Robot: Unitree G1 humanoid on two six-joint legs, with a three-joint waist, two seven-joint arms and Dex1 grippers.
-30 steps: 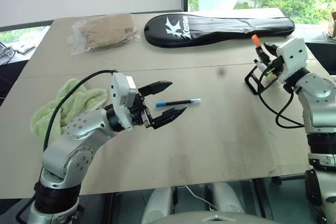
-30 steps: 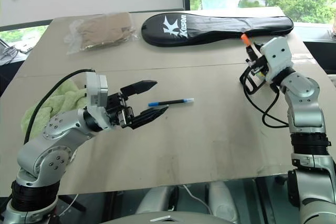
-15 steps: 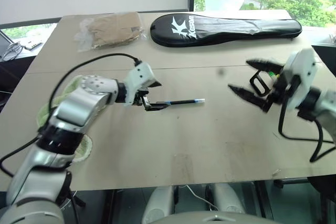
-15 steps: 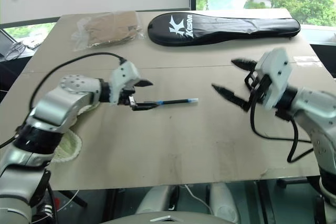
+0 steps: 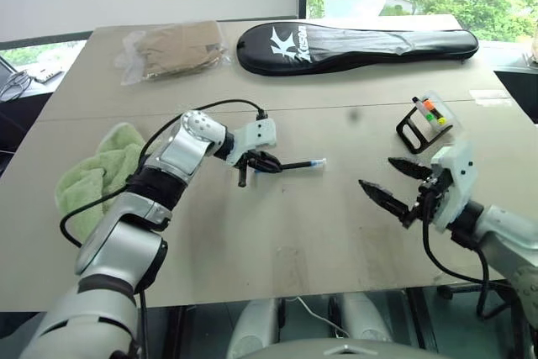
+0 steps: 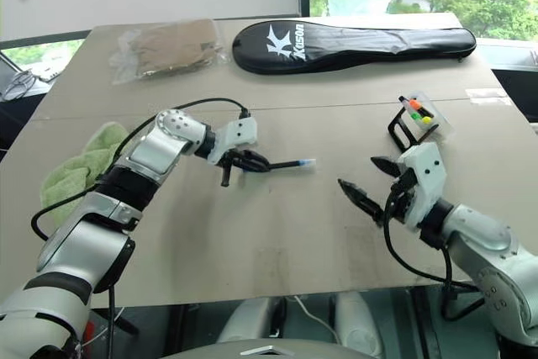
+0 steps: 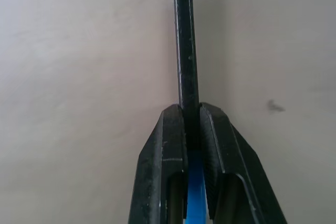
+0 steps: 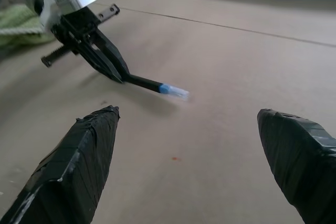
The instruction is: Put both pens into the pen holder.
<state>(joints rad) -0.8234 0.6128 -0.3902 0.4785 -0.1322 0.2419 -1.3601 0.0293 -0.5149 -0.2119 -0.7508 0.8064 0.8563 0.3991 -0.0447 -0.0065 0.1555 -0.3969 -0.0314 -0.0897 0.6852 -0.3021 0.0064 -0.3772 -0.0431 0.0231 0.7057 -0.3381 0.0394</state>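
Left gripper point(image 5: 259, 162): fingers closed on the black pen point(image 5: 296, 165); left wrist view shows both pads pinching the barrel point(image 7: 187, 66).
Black pen: lies along the table point(image 5: 277, 241) near its middle, blue end and clear tip point(image 5: 316, 161) pointing toward the robot's right; the gripped end is hidden between the fingers, except a blue strip in the wrist view. Cannot tell whether the pen still touches the table.
Right gripper point(image 5: 397, 188): fingers spread wide, nothing between them; hangs above the table, well apart from the pen, pointing toward it.
Pen holder point(image 5: 425, 120): clear box on black frame, on the table at the robot's right, beyond the right gripper. Orange, yellow and green bits point(image 5: 429, 109) show at its top.
Second pen: an orange bit stands in the holder; too small to tell whether it is the cap.
Racket bag point(image 5: 357, 42): far edge of the table.
Plastic-wrapped brown bundle point(image 5: 172, 49): beside the bag; contents unclear.
Green towel point(image 5: 94, 170): left edge, partly behind the left arm.
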